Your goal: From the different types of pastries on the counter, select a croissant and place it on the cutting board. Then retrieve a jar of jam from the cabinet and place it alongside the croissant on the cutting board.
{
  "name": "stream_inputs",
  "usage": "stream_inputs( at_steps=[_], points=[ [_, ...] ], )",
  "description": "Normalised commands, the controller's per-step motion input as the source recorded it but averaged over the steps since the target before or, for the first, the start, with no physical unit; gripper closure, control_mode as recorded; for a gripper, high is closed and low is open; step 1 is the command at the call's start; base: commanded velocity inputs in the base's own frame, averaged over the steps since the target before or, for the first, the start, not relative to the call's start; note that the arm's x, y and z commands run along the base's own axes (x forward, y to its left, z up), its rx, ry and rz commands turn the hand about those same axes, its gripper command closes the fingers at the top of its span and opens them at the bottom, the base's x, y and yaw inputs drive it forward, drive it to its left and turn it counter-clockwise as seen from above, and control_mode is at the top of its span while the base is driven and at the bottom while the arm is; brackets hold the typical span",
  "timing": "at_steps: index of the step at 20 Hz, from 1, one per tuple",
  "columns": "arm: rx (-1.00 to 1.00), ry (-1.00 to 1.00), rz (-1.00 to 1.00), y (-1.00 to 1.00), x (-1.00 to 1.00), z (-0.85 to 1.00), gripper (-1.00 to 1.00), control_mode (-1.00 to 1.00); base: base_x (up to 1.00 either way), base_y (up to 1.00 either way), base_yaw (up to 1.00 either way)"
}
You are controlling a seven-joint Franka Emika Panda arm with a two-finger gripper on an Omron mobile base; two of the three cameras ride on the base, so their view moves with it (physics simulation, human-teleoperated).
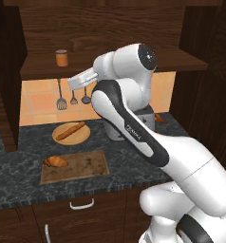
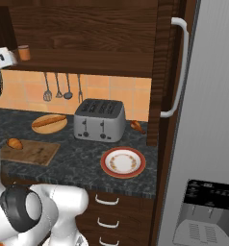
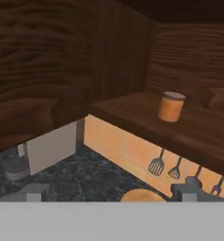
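Note:
The croissant [image 1: 55,162] lies on the left end of the cutting board [image 1: 81,168] on the dark counter [image 1: 20,161]; it shows again [image 2: 14,143] on the board [image 2: 32,153] in the right base view. The orange jar of jam [image 1: 61,58] stands upright on the cabinet shelf [image 1: 39,70]. My gripper [image 1: 71,84] is raised to shelf height, just right of the jar and apart from it. In the hand view the jar [image 3: 171,106] stands ahead on the shelf, and my gripper [image 3: 111,193] is open with nothing between its fingertips [image 3: 36,192].
The long baguette-like loaf [image 1: 70,130] rests on a round wooden plate [image 1: 81,137] behind the board. A toaster [image 2: 99,120], a red-rimmed plate [image 2: 123,162] and another pastry [image 2: 136,126] are to the right. Utensils [image 1: 61,102] hang under the shelf. A fridge [image 2: 208,120] stands far right.

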Motion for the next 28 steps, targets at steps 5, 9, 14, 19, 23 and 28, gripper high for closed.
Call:
stream_inputs(
  at_steps=[5,9,14,19,23,28],
  points=[
    [0.00,0.04,-0.34,-0.01,0.54,0.45,-1.00,-1.00,0.00,0.00,0.00],
    [0.00,0.07,-0.21,-0.12,0.53,0.00,-1.00,-1.00,0.00,0.00,0.00],
    [0.04,0.15,-0.07,-0.20,0.55,-0.08,-1.00,-1.00,0.00,0.00,0.00],
    [0.03,0.15,-0.01,-0.04,0.68,-0.21,-1.00,-1.00,0.00,0.00,0.00],
    [0.00,0.09,0.00,0.00,0.78,-0.27,-1.00,-1.00,0.00,0.00,0.00],
    [0.03,0.05,0.00,0.24,0.48,-0.04,-1.00,-1.00,0.00,0.00,0.00]
  ],
)
